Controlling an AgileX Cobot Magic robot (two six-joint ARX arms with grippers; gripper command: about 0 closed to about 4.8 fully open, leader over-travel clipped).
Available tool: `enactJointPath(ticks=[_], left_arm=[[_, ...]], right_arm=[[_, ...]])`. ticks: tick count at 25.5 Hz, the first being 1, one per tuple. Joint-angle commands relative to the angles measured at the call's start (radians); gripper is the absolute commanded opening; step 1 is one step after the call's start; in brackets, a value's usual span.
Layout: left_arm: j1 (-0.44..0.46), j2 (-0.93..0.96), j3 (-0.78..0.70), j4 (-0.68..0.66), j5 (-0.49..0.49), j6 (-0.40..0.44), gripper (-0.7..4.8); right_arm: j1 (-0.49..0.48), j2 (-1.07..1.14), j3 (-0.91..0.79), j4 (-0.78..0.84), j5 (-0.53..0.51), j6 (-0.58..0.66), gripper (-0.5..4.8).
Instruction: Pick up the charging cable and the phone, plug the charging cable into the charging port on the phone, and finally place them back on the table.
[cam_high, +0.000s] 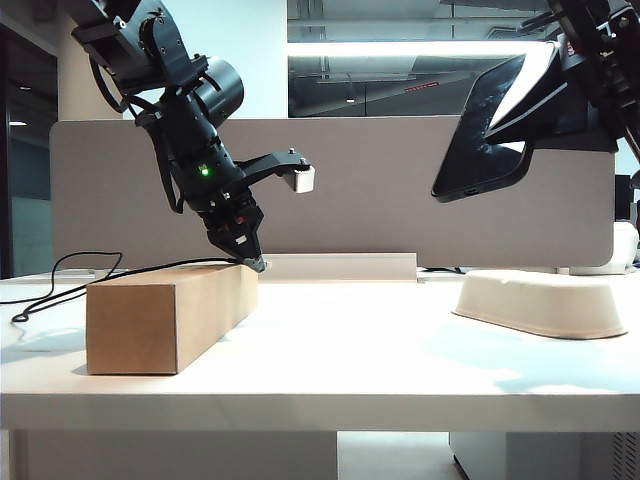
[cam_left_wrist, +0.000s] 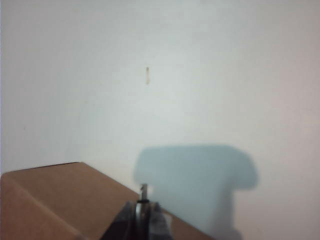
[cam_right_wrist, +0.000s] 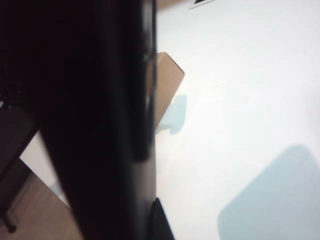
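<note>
The left gripper points down, jaws nearly together; the right gripper is raised, clamped shut.

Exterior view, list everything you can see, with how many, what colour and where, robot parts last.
Brown cardboard box: one, brown, left on the table.
Thin black charging cable: one, black, trailing left of the box, its plug end in the left hand at the box's top edge.
Flat black phone: one, black, held up in the air on the right.
Pale oval tray: one, off-white, right on the table.
White table: one, white, across the foreground.
Grey fabric divider: one, grey, behind the table.
Left hand: one, black, closed on the cable's plug.
Right hand: one, black, gripping the phone.
</note>
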Motion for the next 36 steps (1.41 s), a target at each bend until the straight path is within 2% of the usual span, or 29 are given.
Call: enactJointPath(ticks=[1,9,15,17,20,25,33,36], left_arm=[[0.001,-0.004,0.006,0.003,0.0,-0.003,0.04],[0.001,-0.009,0.006,-0.001,-0.01,-0.013,-0.06],[-0.005,-0.045,0.018,-0.01,0.006,-0.119,-0.06],[-0.006,-0.07,0.042,-0.043,0.05,-0.163,-0.06],[-0.006,-0.134,0.055,-0.111,0.217,-0.26,-0.06],[-0.006,-0.228,0.055,-0.216,0.364,-0.306,-0.06],[-0.01,-0.35,0.054,-0.299,0.513,-0.394,-0.06],[-0.043,-0.394,0.054,-0.334,0.514,-0.396,-0.06]], right_arm=[[0.001,-0.006,0.008,0.035,-0.013,-0.019,-0.04],[0.001,-0.006,0.008,0.036,-0.012,-0.019,-0.04],[0.001,-0.006,0.008,0.083,-0.013,-0.02,-0.04],[0.001,-0.006,0.008,0.118,-0.013,-0.019,-0.04],[0.001,-0.008,0.009,0.149,-0.016,-0.014,-0.04],[0.001,-0.031,0.039,0.163,-0.064,-0.014,-0.04],[0.002,-0.095,0.127,0.162,-0.081,0.048,-0.04],[0.002,-0.129,0.132,0.17,-0.081,0.097,-0.04]])
